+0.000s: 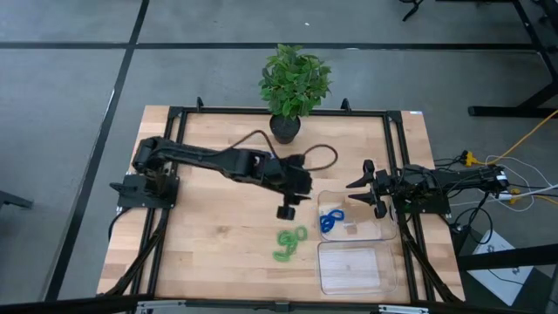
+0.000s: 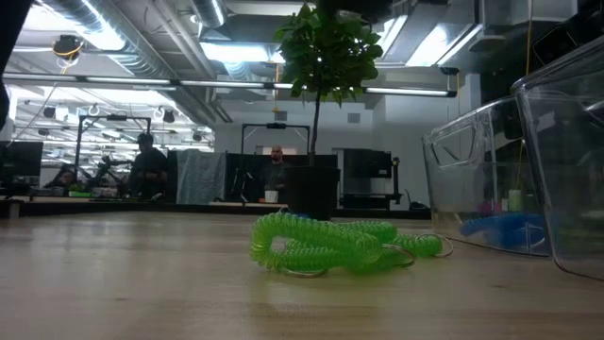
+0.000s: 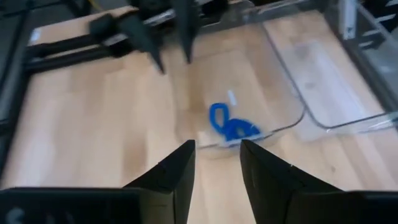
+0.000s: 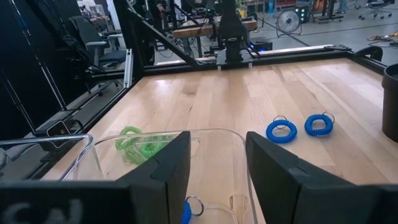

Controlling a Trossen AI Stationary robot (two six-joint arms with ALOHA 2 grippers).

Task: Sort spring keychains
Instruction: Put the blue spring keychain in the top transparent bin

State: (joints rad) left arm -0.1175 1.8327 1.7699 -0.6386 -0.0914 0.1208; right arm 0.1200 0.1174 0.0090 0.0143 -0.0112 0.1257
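Left gripper (image 1: 288,212): above the tabletop (image 1: 209,235), beside the upper tray (image 1: 380,228); fingers (image 3: 171,177) parted, empty.
Right gripper (image 1: 368,187): at the upper tray's far side; fingers (image 4: 165,165) parted, empty.
Green keychains (image 1: 289,242): heaped on the tabletop left of the trays; low view shows their coils and metal rings.
Blue keychains (image 1: 330,220): inside the upper tray.
Right wrist view only: two blue loops (image 4: 301,127) lying on bare tabletop.
Lower tray (image 1: 353,268): adjoining the upper.
Plant (image 1: 294,83): back edge.
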